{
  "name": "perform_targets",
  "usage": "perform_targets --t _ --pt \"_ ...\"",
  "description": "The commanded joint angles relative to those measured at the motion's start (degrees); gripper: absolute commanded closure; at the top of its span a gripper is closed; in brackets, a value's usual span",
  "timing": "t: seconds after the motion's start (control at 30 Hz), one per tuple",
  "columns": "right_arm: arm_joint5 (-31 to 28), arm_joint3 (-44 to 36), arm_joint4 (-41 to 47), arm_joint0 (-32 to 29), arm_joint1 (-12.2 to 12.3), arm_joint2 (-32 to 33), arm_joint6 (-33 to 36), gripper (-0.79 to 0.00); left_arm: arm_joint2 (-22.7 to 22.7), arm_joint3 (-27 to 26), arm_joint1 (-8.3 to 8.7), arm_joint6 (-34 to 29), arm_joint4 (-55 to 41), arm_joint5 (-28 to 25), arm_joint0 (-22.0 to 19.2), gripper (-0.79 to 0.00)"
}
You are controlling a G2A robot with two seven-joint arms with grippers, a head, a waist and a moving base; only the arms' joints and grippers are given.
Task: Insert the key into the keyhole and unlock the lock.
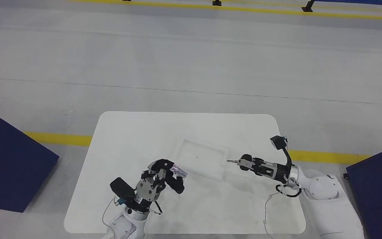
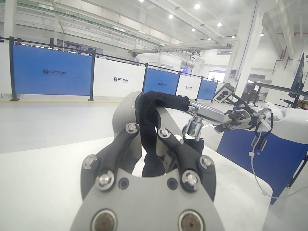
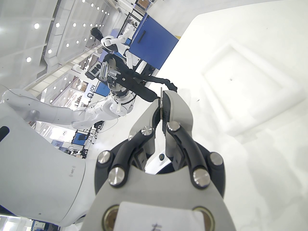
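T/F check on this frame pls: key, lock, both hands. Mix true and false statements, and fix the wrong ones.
1. The left hand holds the lock up off the table. True.
2. The key is already in the keyhole. False: it is well apart from the lock, with a pale, empty tray below the gap.
3. The right hand is shut on the key. True.
4. The lock is all bare metal. False: a black sleeve covers its loop, and only the body is bare metal.
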Motion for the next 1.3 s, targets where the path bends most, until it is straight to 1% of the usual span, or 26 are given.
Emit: perform_targets --t 0.0,0.1,0.2,0.3,0.33,0.6,0.67,0.8,0.97,1.13,1.27 --pt "0.0 0.0 0.0 0.0 0.0 0.0 0.0 0.000 0.1 -1.0 -0.40 -0.1 -1.4 4.4 1.0 0.000" --pt "0.0 0.0 0.0 0.0 0.0 0.0 0.0 0.000 0.4 -1.8 -1.01 1.0 -4.0 7.5 1.9 0.000" --pt "0.0 0.0 0.0 0.0 0.0 0.0 0.0 0.000 0.8 -2.7 -1.37 0.7 -4.5 8.6 2.6 0.000" --pt "0.0 0.0 0.0 0.0 0.0 0.0 0.0 0.000 1.3 -3.6 -1.69 1.0 -5.3 8.0 2.9 0.000" --pt "0.0 0.0 0.0 0.0 0.0 0.0 0.0 0.000 1.3 -3.8 -1.76 1.6 -4.0 8.4 2.8 0.000" --pt "0.0 0.0 0.0 0.0 0.0 0.0 0.0 0.000 1.3 -3.8 -1.76 1.6 -4.0 8.4 2.8 0.000" --pt "-0.2 -1.5 0.0 -0.5 -0.1 -0.9 -0.4 0.000 1.3 -3.8 -1.76 1.6 -4.0 8.4 2.8 0.000" --pt "-4.9 -5.6 1.6 -2.6 -0.4 -1.8 -5.6 0.000 1.3 -3.8 -1.76 1.6 -4.0 8.4 2.8 0.000" --pt "-7.9 -10.9 1.0 -5.9 -0.6 -3.3 -9.5 0.000 1.3 -3.8 -1.76 1.6 -4.0 8.4 2.8 0.000" --pt "-8.9 -14.9 -5.4 -8.4 -0.9 -4.2 -14.7 0.000 1.3 -3.8 -1.76 1.6 -4.0 8.4 2.8 0.000" --pt "-8.1 -17.8 -12.3 -10.3 -1.4 -4.8 -22.4 0.000 1.3 -3.8 -1.76 1.6 -4.0 8.4 2.8 0.000"
